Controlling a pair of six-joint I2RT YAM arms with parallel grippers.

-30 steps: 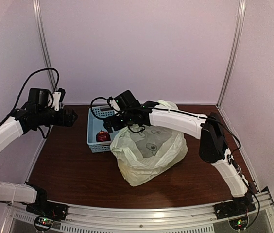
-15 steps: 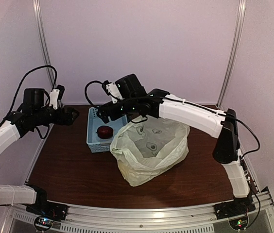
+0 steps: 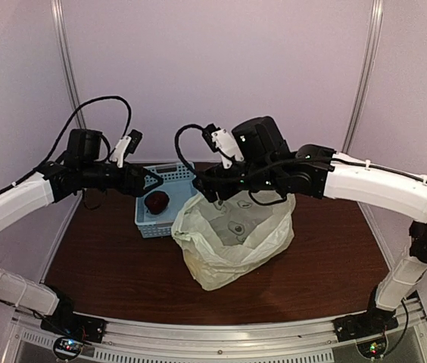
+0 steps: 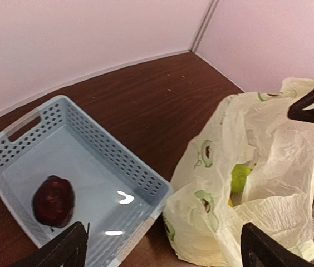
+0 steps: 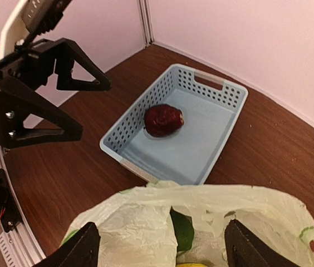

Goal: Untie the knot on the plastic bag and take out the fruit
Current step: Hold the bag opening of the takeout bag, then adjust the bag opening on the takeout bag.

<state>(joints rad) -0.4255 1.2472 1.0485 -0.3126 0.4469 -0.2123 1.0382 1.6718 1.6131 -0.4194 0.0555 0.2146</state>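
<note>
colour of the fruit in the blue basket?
The fruit in the basket is dark red; clearest in the right wrist view.

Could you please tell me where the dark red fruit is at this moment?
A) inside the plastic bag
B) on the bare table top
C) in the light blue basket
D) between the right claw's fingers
C: the dark red fruit lies on the floor of the light blue basket, which stands beside the plastic bag.
</note>
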